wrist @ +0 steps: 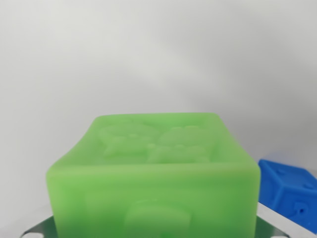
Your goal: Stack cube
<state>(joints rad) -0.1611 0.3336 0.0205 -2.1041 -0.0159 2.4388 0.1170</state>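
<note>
Green cube [153, 183]: fills lower frame, embossed top, between metal fingers [39, 229]; grip contact not discernible. Blue cube [290, 193]: at the wrist view's right, behind.

Green cube [153, 183]: big in the wrist view, fills lower centre, translucent soft-looking plastic, rounded edges. Top face has a raised relief figure pattern, blurry; front face has a raised shape, cut off by the bottom edge of the view. Sits level, one face toward the camera. Blue cube [287, 193]: to the wrist view's right of the green cube and behind it, partly hidden by its right edge, turned corner-on, small embossed marks on its faces. Contact between them can't be told.
</note>
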